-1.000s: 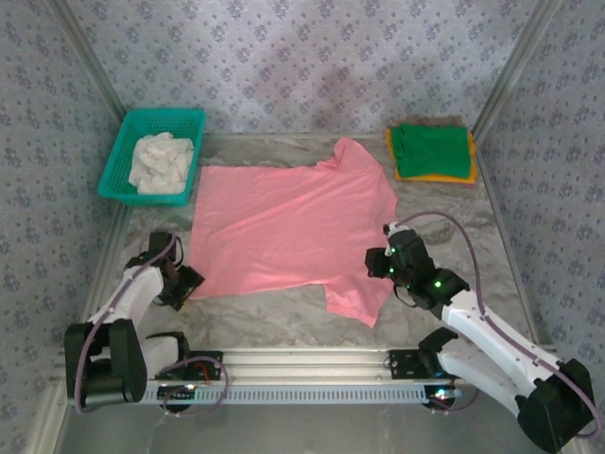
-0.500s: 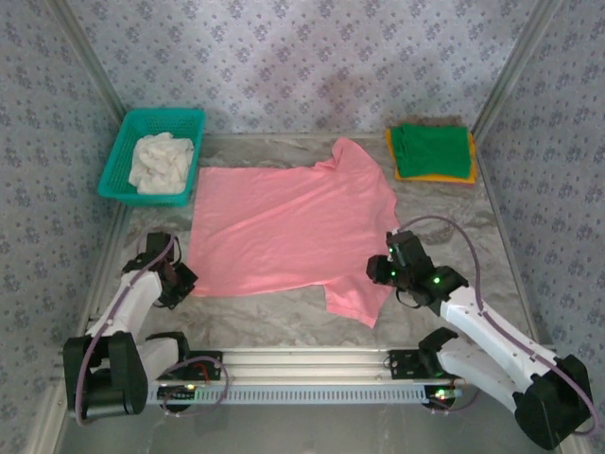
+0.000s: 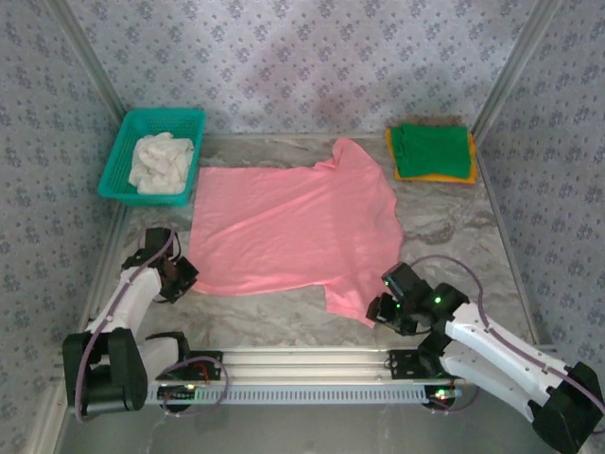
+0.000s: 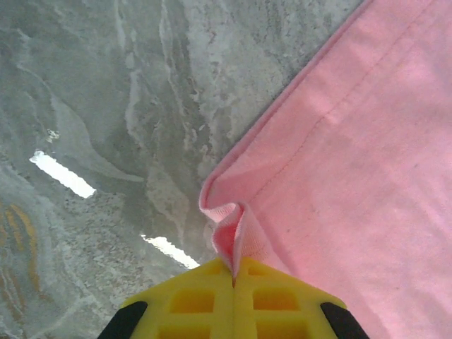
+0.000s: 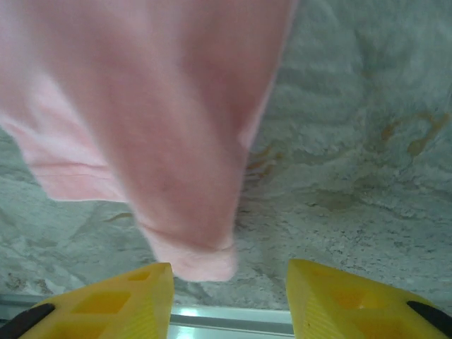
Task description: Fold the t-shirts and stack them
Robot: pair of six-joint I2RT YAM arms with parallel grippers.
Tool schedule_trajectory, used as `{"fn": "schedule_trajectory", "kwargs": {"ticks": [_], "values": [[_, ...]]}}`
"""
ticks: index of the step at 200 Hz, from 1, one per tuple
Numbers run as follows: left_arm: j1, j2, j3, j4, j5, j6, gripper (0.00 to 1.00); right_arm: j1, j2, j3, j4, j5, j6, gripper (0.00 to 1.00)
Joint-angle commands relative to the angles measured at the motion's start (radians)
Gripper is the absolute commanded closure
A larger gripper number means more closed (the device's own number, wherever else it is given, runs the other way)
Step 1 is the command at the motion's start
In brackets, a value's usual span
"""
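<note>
Soft salmon-pink cloth t-shirt (image 3: pixel 288 227), spread flat.
The left gripper (image 4: pixel 233 282) pinches its near corner; the right gripper (image 5: pixel 229 272) stands apart-jawed around the sleeve tip (image 5: pixel 201 260).

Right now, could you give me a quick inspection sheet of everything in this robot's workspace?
Surface: grey marbled table, no spills seen.
Job's things: pink t-shirt spread flat mid-table; green t-shirt folded on top of orange-yellow t-shirt, far right corner.
Clutter: teal basket at far left, white cloth inside.
Hands: left hand shut on the pink t-shirt's near-left corner; right hand open, near sleeve's end between its fingers.
Cables: right arm's cable and left arm's cable, both off the cloth.
Surroundings: patterned walls on three sides.
</note>
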Motion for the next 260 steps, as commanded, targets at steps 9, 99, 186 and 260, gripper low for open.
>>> {"fn": "schedule_trajectory", "kwargs": {"ticks": [9,99,186,260], "values": [[0.002,-0.001,0.011,0.013,0.025,0.019,1.00,0.006,0.016,-0.072,0.183,-0.120,0.035,0.54],[0.007,-0.064,0.009,-0.016,0.029,0.004,1.00,-0.035,0.013,-0.011,0.131,-0.016,-0.047,0.92],[0.055,-0.076,0.087,-0.075,0.082,0.036,1.00,-0.424,0.073,0.229,0.029,-0.219,-0.335,1.00],[0.059,-0.034,0.150,-0.090,0.101,0.078,1.00,-0.526,0.100,0.315,0.035,-0.289,-0.410,1.00]]}}
